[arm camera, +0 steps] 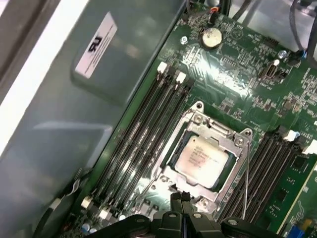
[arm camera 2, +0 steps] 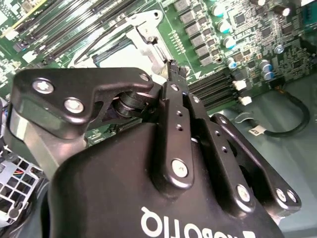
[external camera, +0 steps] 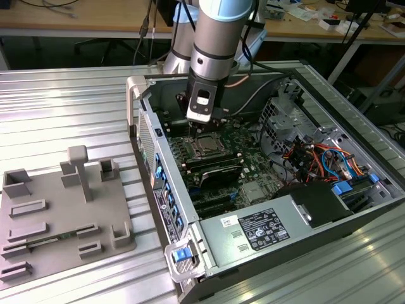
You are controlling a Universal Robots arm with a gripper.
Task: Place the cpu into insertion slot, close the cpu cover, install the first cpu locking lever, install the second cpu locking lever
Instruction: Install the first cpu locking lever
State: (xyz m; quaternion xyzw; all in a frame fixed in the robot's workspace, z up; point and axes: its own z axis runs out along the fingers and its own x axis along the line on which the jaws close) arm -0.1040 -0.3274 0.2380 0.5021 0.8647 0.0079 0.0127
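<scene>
Gripper [arm camera: 181, 198], fingers [arm camera 2: 174, 106] pressed together, empty, hovers just beside insertion slot [arm camera: 231, 171]; cpu [arm camera: 203, 156] sits inside under lowered cpu cover [arm camera: 218, 133]. Risk: it slips off thin locking lever [arm camera: 245, 183], gouges green board [arm camera: 233, 74] nearby.

In the exterior view the gripper [external camera: 204, 130] hangs just over the cpu slot [external camera: 205, 147], taking up the room above it. The case wall [external camera: 163, 174] bars the exterior view's left, cables [external camera: 316, 158] crowd the right, and the power supply [external camera: 259, 228] blocks the lower middle. The table [external camera: 63, 107] at upper left is open.
</scene>
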